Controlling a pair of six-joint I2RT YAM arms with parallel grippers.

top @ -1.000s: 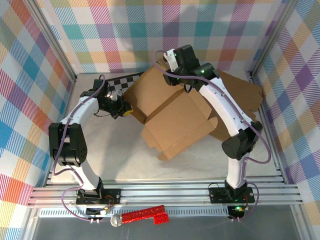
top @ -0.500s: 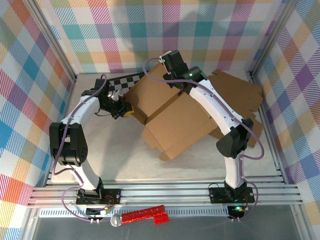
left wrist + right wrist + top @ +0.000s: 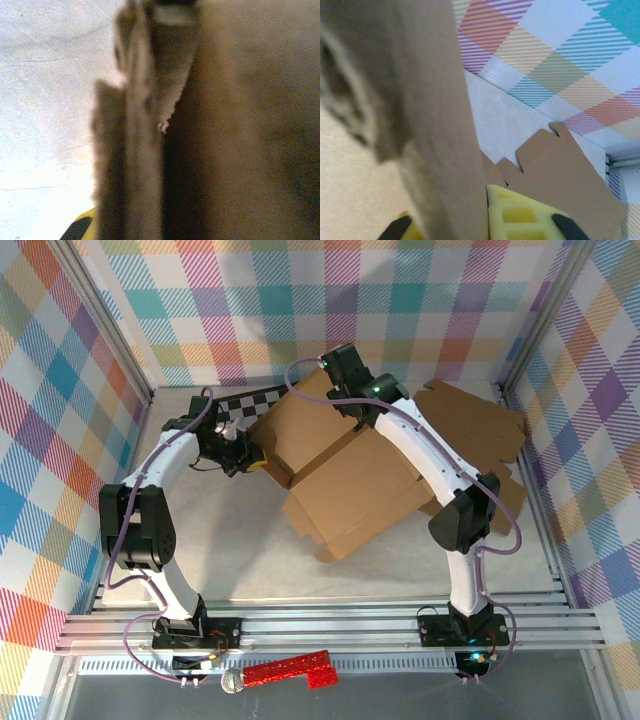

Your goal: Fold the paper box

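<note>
Sprawling across the middle of the table (image 3: pixel 230 550), the paper box (image 3: pixel 350 485) lay half folded in the top view. One brown panel sloped toward the near side, another was raised toward the back wall, and flat notched flaps spread out to the right.

The right gripper (image 3: pixel 335 368) sat at the box's far upper edge, its arm stretched over the cardboard from the near right. In the right wrist view a thick cardboard panel ran straight between the two yellow fingers (image 3: pixel 520 217), filling the gap, so the pincer looked clamped on that panel. More notched flaps lay flat on the table beyond it.

The left gripper (image 3: pixel 243 455) was at the box's left corner, touching the edge of the cardboard. In the left wrist view a blurred cardboard edge stood just beside one yellow and black finger (image 3: pixel 80 227). I could not tell how wide that pincer was or whether it held the flap.

A black and white checkered strip (image 3: pixel 250 402) lay at the back of the table, partly under the box. Plaid walls (image 3: pixel 300 300) enclosed the workspace.
</note>
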